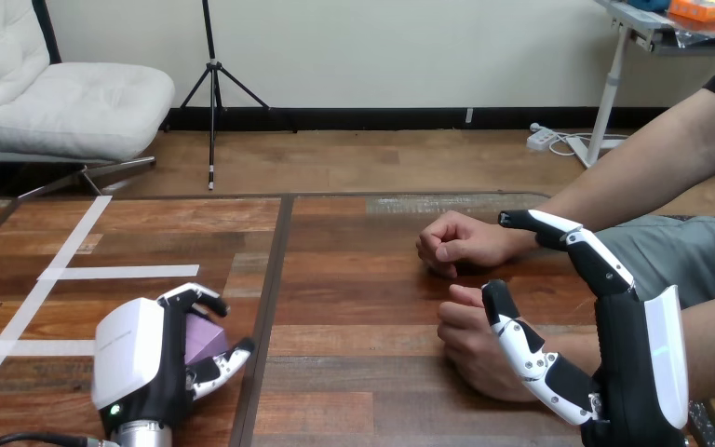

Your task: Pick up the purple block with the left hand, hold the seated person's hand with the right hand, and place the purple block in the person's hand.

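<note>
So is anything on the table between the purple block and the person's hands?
Nothing visible. The left hand has its fingers curled round the purple block, and only bare table lies between it and the person's nearer hand. That hand looks loosely closed, with the right hand open beside it.

Brown wood-grain plank counter, crossed by white tape stripes; purple block; left hand white-shelled over black; right hand likewise, fingers banded black-and-white.
</note>
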`<action>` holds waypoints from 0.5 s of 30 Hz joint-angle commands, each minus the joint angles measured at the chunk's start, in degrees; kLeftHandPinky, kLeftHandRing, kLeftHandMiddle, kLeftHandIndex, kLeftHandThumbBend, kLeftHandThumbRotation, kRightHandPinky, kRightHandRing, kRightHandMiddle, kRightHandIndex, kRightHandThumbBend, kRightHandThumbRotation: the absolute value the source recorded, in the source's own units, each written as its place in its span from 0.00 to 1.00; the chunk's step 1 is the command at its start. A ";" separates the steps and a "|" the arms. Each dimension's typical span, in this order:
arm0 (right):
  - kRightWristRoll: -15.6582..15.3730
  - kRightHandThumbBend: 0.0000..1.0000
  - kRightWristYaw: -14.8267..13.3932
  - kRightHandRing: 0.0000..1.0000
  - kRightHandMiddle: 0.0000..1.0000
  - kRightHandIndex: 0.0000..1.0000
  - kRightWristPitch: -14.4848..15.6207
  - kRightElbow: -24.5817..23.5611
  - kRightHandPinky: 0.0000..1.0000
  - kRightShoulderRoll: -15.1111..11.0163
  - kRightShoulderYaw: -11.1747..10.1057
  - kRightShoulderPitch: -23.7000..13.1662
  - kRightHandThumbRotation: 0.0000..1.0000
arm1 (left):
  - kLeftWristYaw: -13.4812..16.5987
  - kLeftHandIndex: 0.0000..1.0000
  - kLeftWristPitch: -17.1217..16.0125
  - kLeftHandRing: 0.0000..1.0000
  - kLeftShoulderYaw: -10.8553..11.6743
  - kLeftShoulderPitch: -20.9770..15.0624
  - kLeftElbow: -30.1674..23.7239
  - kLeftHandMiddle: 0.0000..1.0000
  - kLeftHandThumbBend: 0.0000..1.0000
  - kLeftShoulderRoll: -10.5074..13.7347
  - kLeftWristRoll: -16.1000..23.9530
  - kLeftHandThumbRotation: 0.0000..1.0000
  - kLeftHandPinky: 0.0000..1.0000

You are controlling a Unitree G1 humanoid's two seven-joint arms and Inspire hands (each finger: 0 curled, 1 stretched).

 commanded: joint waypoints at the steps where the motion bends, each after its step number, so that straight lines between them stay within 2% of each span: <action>1: -0.04 0.42 -0.14 0.77 0.74 0.71 -0.63 -1.96 0.75 -0.54 -0.41 -2.52 0.32 | -1.46 0.53 -5.79 0.41 1.87 -1.42 -1.04 0.49 0.55 0.12 -4.32 0.02 0.32; 3: 0.00 0.42 -0.16 0.77 0.74 0.71 -0.72 -1.90 0.75 -0.59 -0.47 -2.57 0.32 | -2.45 0.52 -7.79 0.40 2.26 -1.22 -1.08 0.48 0.58 -0.12 -6.09 0.03 0.32; 4: 0.13 0.42 -0.10 0.77 0.74 0.71 -0.67 -1.89 0.75 -0.61 -0.51 -2.58 0.32 | -3.70 0.52 -10.09 0.40 2.74 -0.99 -1.11 0.48 0.58 -0.53 -8.21 0.03 0.32; 7: 0.38 0.43 -0.02 0.77 0.75 0.71 -0.67 -1.76 0.75 -0.70 -0.63 -2.65 0.32 | -6.36 0.52 -13.99 0.39 3.51 -0.48 -1.39 0.48 0.62 -1.29 -12.29 0.02 0.31; 15: 0.86 0.44 0.08 0.77 0.75 0.72 -1.16 -1.32 0.75 -1.24 -1.21 -3.11 0.31 | -13.21 0.50 -19.32 0.39 4.97 0.97 -3.44 0.47 0.71 -3.31 -20.08 0.03 0.32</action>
